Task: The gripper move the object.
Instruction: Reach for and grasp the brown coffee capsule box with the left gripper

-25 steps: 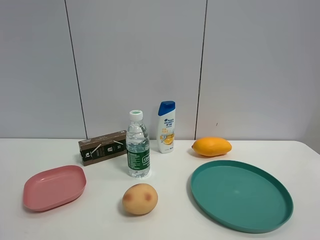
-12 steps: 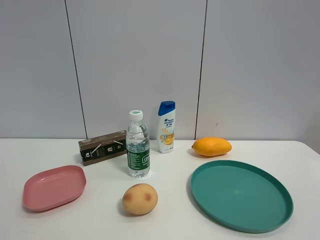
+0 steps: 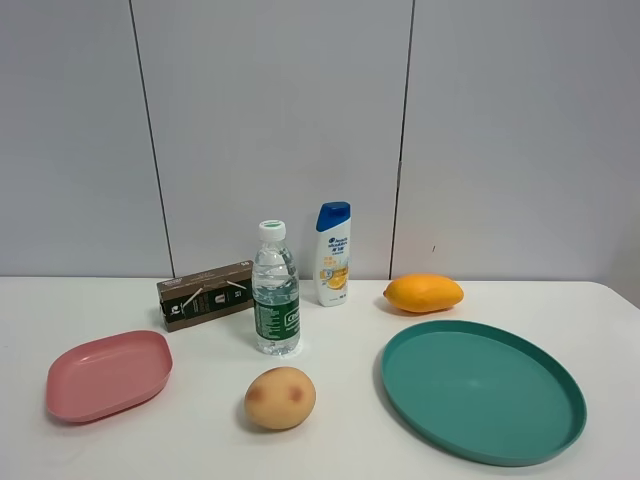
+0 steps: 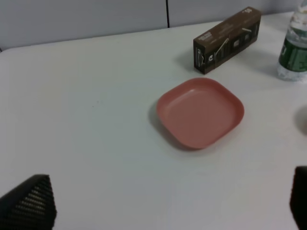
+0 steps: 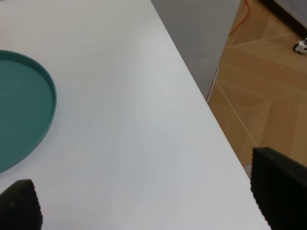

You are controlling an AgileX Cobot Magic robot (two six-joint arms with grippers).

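From the high camera I see the carton (image 3: 205, 294) lying flat on the white table (image 3: 340, 450). It is at 9 o'clock of the water bottle (image 3: 276, 290) and 1 o'clock of the pink dish (image 3: 108, 374). Its long axis runs roughly 8 to 2 o'clock, and the printed end face points toward 8. It is a long box of dark brown matte card with sharp edges, small white print and green accents. The left wrist view shows it clear of the bottle. The bottle is clear ribbed plastic with a green label. The dish is a smooth, shallow rounded square. The left gripper (image 4: 163, 206) has its ribbed black fingertips (image 4: 29, 206) spread wide, holding nothing. The right gripper (image 5: 148, 196) is likewise spread wide over bare table beside the teal round plate (image 5: 24, 105).
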